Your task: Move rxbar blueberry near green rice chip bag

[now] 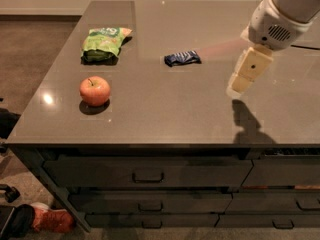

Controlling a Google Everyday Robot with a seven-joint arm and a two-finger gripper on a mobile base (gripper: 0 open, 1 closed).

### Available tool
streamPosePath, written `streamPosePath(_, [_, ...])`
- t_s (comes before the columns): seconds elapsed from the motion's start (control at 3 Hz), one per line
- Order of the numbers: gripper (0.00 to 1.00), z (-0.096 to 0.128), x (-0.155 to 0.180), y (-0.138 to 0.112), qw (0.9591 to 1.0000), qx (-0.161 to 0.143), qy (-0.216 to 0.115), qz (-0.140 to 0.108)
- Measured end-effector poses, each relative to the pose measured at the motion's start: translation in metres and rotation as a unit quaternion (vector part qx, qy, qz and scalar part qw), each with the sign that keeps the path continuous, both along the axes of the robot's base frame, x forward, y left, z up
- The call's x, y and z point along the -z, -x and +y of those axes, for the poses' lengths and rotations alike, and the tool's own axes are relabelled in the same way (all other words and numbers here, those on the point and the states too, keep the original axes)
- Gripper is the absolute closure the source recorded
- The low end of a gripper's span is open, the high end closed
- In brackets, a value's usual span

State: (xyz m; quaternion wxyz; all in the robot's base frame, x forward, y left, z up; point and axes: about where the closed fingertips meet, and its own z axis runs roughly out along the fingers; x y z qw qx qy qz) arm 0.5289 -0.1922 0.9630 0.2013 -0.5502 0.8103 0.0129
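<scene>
I find the gripper (pixel 236 88) hovering over the counter (pixel 165 111) at right, fully open, well apart from the rxbar blueberry (pixel 182 58) lying flat mid-counter, right of the green rice chip bag (pixel 104 41).

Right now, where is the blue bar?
In the camera view, the rxbar blueberry lies on the counter, right of the green rice chip bag; the hand hovers farther right.

The arm (pixel 287 6) enters from the upper right corner of the camera view, a thick white segment slanting down and to the left. From its vented wrist housing (pixel 272 31) the cream-coloured gripper (pixel 238 86) hangs tilted, its tip lowest and leftmost, below the wrist. The tip is in the air, touching nothing.
</scene>
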Motion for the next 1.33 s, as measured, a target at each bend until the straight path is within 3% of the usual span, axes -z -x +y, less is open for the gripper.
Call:
streamPosePath(0.33, [0.00, 0.013, 0.009, -0.038, 0.9988, 0.031, -0.037, -0.010])
streamPosePath(0.67, [0.00, 0.026, 0.015, -0.073, 0.9946, 0.067, -0.073, -0.031])
streamPosePath(1.0, [0.00, 0.026, 0.015, -0.073, 0.9946, 0.067, -0.073, -0.031])
streamPosePath(1.33, [0.00, 0.028, 0.018, -0.093, 0.9889, 0.092, -0.111, -0.036])
